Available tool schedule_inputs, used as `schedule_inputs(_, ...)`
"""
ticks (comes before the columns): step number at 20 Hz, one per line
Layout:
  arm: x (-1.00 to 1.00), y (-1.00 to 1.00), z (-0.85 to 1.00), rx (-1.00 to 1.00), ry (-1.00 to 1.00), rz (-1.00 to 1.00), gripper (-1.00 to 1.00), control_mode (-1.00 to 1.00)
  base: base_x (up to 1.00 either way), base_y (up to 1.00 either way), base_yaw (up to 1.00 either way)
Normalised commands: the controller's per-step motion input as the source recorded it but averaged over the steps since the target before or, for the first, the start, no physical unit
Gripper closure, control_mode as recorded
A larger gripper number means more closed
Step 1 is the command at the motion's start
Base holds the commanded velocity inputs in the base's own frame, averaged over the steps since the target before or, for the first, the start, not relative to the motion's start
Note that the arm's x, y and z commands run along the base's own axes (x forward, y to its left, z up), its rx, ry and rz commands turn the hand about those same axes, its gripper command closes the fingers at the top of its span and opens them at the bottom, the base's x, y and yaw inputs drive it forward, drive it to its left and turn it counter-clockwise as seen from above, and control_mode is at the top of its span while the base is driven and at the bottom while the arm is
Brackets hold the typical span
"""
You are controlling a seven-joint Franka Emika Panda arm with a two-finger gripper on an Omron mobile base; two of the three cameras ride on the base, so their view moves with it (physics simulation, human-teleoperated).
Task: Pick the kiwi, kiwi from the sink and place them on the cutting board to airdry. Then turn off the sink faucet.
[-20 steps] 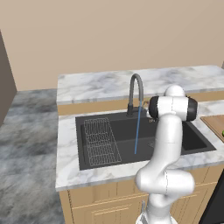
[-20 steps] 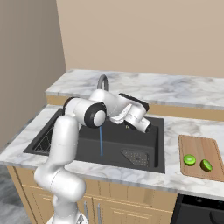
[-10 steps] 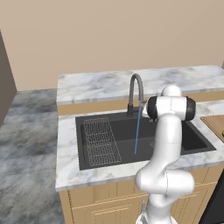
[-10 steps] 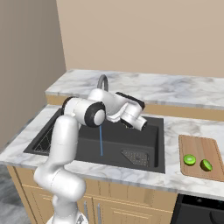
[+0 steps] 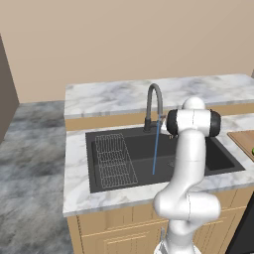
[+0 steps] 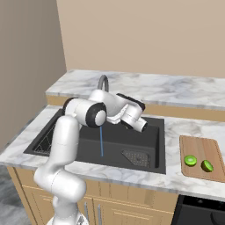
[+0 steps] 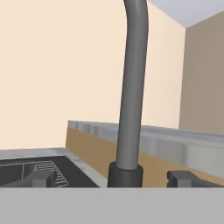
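Note:
Both kiwis (image 6: 190, 160) (image 6: 207, 165) lie side by side on the wooden cutting board (image 6: 198, 145), on the counter right of the sink (image 6: 154, 132). The dark gooseneck sink faucet (image 6: 103, 82) stands behind the basin, and a thin blue stream of water (image 6: 102, 141) runs from its spout. My gripper (image 7: 113, 178) is open and holds nothing. It hangs over the back of the sink, level with the faucet's base. In the hand view the faucet (image 7: 131, 87) rises close ahead, between my two fingertips (image 7: 41, 178).
A wire rack (image 5: 115, 159) fills the left part of the basin and a mesh drain grate (image 6: 136, 157) lies at its right front. A raised marble ledge (image 5: 119, 94) runs behind the faucet. A brown room wall (image 6: 26, 66) stands at the left.
The hand has edged slightly toward the faucet with its jaws still wide. The water keeps running and the kiwis have not moved.

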Motion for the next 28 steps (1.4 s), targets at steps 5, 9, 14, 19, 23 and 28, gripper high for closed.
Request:
schedule_inputs(5,0.04,-0.03,-0.12,0.00,0.00,0.00,-1.00,-1.00,0.00,0.00,0.00)
schedule_inputs(9,0.09,-0.08,-0.09,0.00,0.00,0.00,-1.00,-1.00,0.00,0.00,0.00)
schedule_inputs(14,0.17,-0.13,-0.07,0.00,0.00,0.00,-1.00,-1.00,0.00,0.00,0.00)
schedule_inputs(19,0.27,-0.16,-0.04,0.00,0.00,0.00,-1.00,-1.00,0.00,0.00,0.00)
schedule_inputs(23,0.20,-0.14,-0.09,0.00,0.00,0.00,-1.00,-1.00,0.00,0.00,0.00)
schedule_inputs(28,0.07,-0.21,-0.16,0.00,0.00,0.00,-1.00,-1.00,0.00,0.00,0.00)
